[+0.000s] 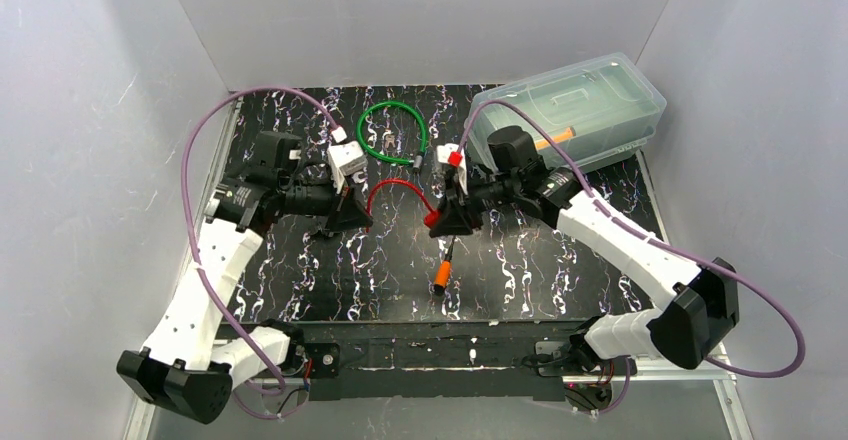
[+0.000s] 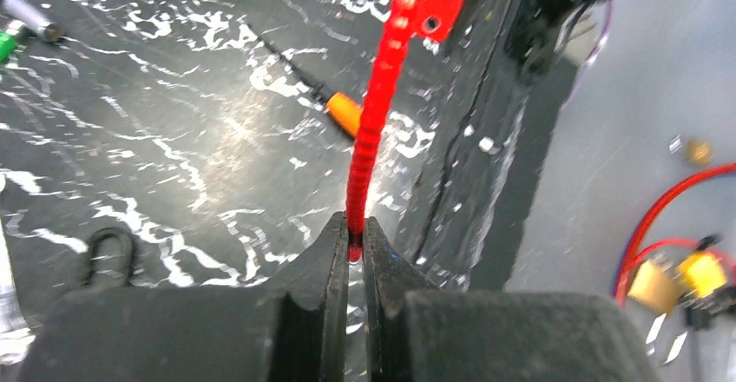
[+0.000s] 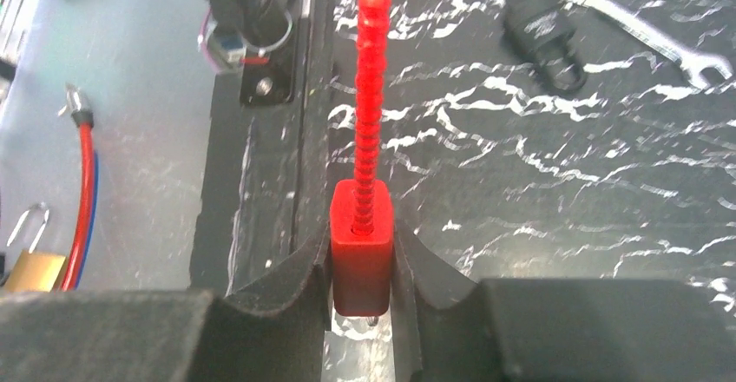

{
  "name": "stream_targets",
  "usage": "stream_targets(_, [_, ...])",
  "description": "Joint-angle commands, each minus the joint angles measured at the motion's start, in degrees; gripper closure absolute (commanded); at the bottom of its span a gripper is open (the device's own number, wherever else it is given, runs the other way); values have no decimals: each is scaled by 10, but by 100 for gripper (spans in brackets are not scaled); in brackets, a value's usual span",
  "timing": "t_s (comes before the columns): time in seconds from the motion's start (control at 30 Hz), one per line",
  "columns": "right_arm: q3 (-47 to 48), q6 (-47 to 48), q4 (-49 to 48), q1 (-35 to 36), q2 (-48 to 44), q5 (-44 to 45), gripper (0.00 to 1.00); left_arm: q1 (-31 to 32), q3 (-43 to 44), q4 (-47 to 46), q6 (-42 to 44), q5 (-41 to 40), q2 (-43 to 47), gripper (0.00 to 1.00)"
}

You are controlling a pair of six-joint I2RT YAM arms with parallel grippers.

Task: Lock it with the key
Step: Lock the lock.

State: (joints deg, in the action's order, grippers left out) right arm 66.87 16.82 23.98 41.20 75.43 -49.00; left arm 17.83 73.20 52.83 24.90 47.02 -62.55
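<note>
A red cable lock point(image 1: 400, 188) hangs between my two grippers above the black marbled mat. My left gripper point(image 1: 350, 215) is shut on the free end of the red ribbed cable point(image 2: 369, 130), which is pinched at the fingertips point(image 2: 356, 243). My right gripper point(image 1: 450, 222) is shut on the red lock body point(image 3: 362, 256), and the cable point(image 3: 369, 95) runs out of its top hole. The same body shows at the top of the left wrist view point(image 2: 434, 0). I cannot make out a key in any view.
An orange-handled screwdriver point(image 1: 443, 272) lies on the mat below the right gripper. A green cable lock point(image 1: 392, 132) lies at the back. A clear lidded box point(image 1: 570, 105) stands at the back right. A wrench point(image 3: 651, 30) and a black clip point(image 3: 542, 35) lie on the mat.
</note>
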Motion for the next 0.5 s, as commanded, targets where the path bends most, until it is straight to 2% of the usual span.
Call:
stream_targets(0.0, [3, -127, -186, 1, 25, -12, 99, 2, -72, -247, -283, 83, 35, 100])
stream_targets(0.1, [-10, -183, -251, 1, 36, -31, 99, 2, -96, -365, -379, 75, 36, 100])
stream_targets(0.17, [-20, -227, -302, 1, 44, -38, 99, 1, -96, -406, -420, 78, 31, 100])
stream_targets(0.33, [-24, -277, -373, 2, 61, -47, 99, 0, -83, -431, -453, 80, 15, 100])
stream_targets(0.47, [-25, -293, -395, 2, 69, -47, 99, 1, -74, -458, -484, 84, 5, 100])
